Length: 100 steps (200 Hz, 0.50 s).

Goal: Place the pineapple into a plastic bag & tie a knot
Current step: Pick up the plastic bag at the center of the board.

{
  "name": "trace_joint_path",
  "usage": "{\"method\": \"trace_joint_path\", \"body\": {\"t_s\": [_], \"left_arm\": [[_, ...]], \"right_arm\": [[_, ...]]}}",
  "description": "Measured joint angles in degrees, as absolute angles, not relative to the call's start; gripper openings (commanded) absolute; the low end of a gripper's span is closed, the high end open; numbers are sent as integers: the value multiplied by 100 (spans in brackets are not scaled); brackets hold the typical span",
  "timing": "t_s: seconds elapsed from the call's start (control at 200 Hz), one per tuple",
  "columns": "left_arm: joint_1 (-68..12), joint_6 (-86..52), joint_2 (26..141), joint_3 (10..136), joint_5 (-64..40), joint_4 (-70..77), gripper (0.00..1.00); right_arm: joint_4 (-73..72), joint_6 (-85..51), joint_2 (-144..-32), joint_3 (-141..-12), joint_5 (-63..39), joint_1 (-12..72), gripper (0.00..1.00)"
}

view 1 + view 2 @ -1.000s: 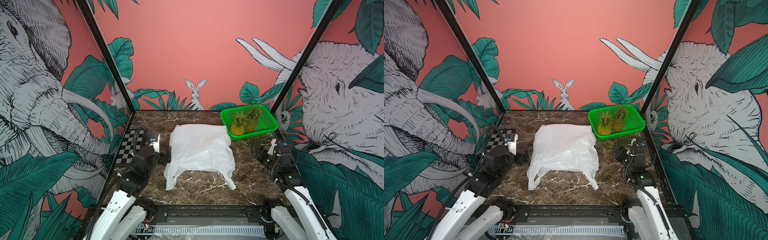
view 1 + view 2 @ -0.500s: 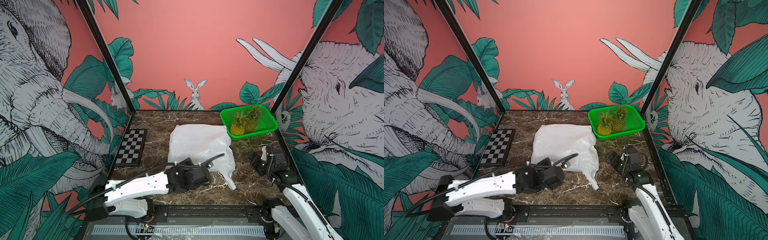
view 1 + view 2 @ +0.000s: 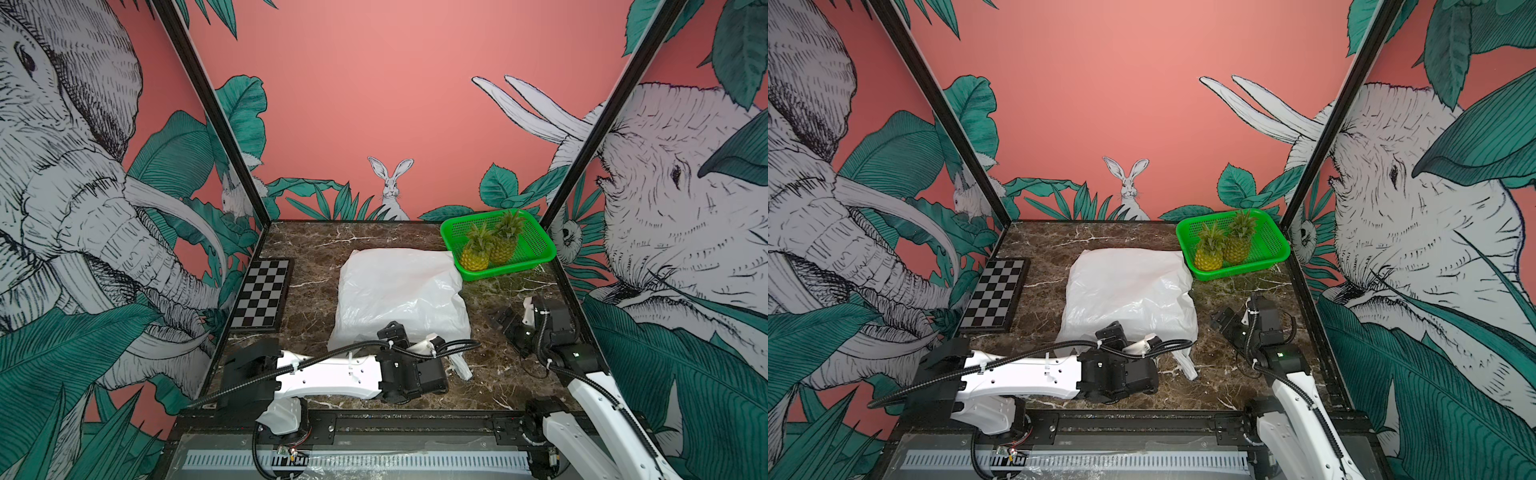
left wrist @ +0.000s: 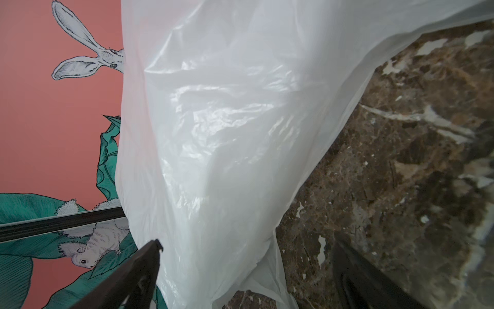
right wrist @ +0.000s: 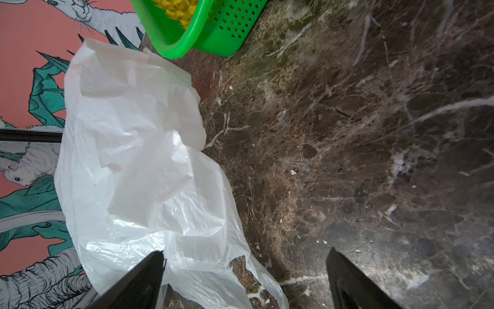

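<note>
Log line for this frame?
bag: lying flat, untied | pineapples: both in basket | left gripper: open at bag's near edge | right gripper: open beside bag

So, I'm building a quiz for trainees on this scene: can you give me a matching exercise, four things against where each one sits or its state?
1 plastic bag
2 green basket
3 checkerboard
4 left claw

a far right corner of the table
b open, at the bag's near edge
c flat along the table's left edge
d middle of the table

Pairs: 1-d, 2-a, 3-c, 4-b
</note>
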State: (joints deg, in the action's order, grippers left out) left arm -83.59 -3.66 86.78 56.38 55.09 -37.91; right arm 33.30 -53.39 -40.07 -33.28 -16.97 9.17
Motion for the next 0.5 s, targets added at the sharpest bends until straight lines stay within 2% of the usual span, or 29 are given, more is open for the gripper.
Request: {"method": "trace_joint_path", "body": {"t_s": [0.19, 0.33, 0.5], "left_arm": [[-8355, -427, 8831, 5472, 5986, -3531, 99], [-8243, -510, 9345, 5433, 6348, -3395, 99], [-7830, -467, 9837, 5433, 6622, -3035, 99]], "right_arm": [[3365, -5334, -4007, -3328, -1697, 917, 95], [3374, -5328, -3992, -3328, -1697, 917, 95], [3389, -5297, -3922, -3328, -1697, 917, 94]]}}
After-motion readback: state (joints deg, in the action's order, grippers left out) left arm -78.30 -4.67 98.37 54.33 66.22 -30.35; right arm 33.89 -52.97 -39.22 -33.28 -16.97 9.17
